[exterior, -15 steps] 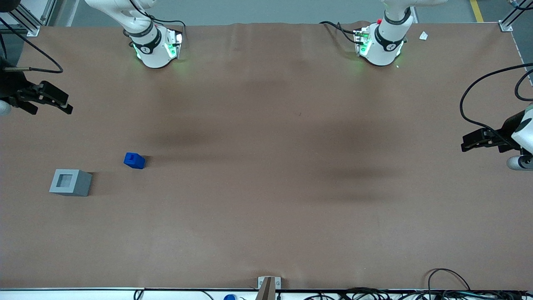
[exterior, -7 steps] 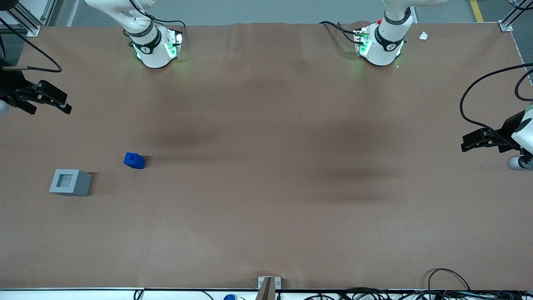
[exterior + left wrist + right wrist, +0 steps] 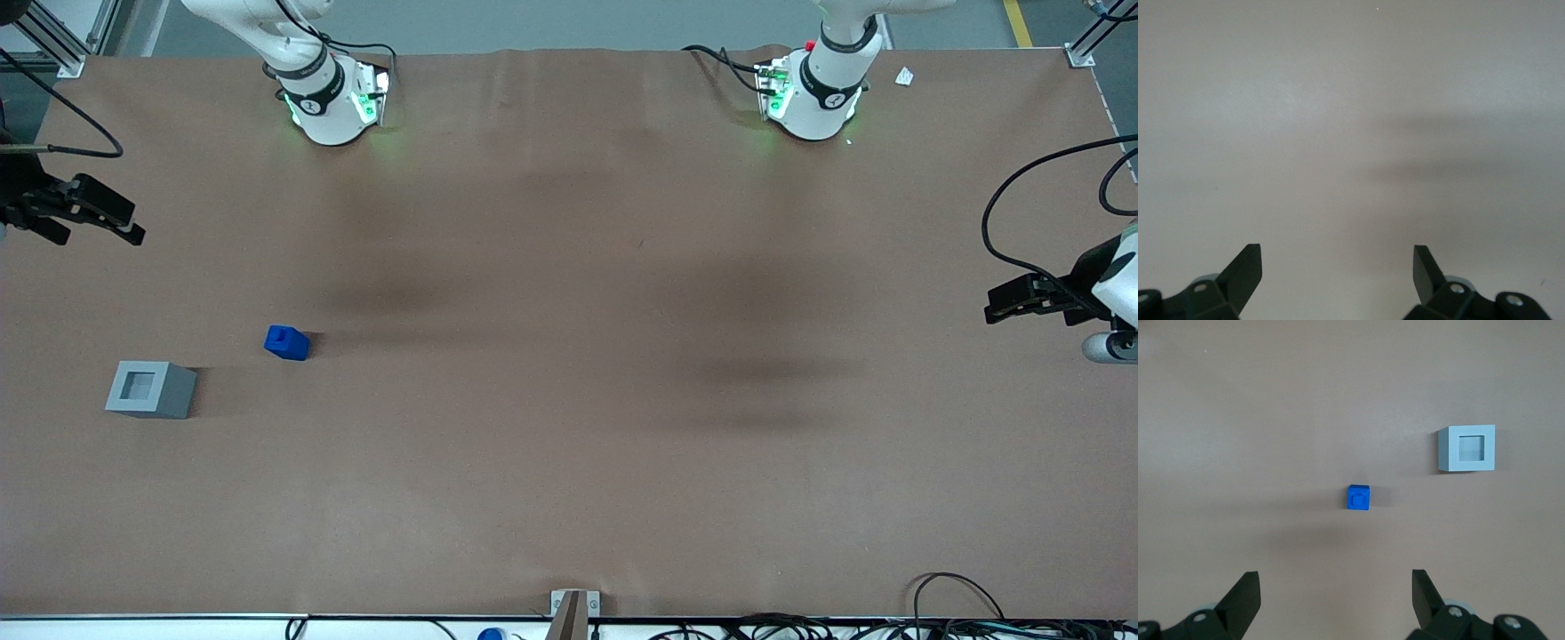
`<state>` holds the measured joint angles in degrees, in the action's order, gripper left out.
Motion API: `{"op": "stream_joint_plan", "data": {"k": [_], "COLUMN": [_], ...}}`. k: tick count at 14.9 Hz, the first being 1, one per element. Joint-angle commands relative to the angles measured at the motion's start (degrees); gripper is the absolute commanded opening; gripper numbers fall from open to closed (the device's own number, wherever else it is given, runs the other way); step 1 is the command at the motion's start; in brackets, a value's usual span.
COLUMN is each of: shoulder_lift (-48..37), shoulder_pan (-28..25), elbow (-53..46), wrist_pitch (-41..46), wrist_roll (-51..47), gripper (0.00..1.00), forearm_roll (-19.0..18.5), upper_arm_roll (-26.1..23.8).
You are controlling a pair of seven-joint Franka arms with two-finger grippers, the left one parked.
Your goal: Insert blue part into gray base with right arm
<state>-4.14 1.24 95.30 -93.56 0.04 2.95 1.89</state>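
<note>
The right arm [image 3: 293, 53] is cut off by the frame's upper edge in the front view, so only its base and lowest joints show there. Its gripper [image 3: 124, 227] hangs at the working arm's end of the table [image 3: 569, 462], partly cropped by the picture's edge, and a thin black cable [image 3: 71, 116] loops above it. In the right wrist view the fingers [image 3: 1245, 597] stand spread wide apart with nothing between them; only their tips and part of the mount are visible. The blue part [image 3: 286, 342] sits on the table with its stub facing up, well apart from the gripper and nearer the front camera. The gray base [image 3: 150, 389] stands near it, nearer still to the camera, socket upward; the socket's depth cannot be made out. The two blocks do not touch.
</note>
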Motion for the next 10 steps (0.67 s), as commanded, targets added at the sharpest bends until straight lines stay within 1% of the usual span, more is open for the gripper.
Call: {"op": "stream_joint_plan", "data": {"k": [1,8,10], "shoulder_lift": [0.6,2.6,3.0], "shoulder_pan": [0.9,0.2,-1.7], "elbow": [-0.3,-0.1,0.0], "wrist_pitch": [0.5,-1.6,-2.4], "wrist_roll": [0.7,0.9,0.8], "gripper": [1.00,1.00,1.00], "forearm_roll": [0.5,0.5,0.5], "upper_arm_roll": [-0.5,-0.7,-0.8]}}
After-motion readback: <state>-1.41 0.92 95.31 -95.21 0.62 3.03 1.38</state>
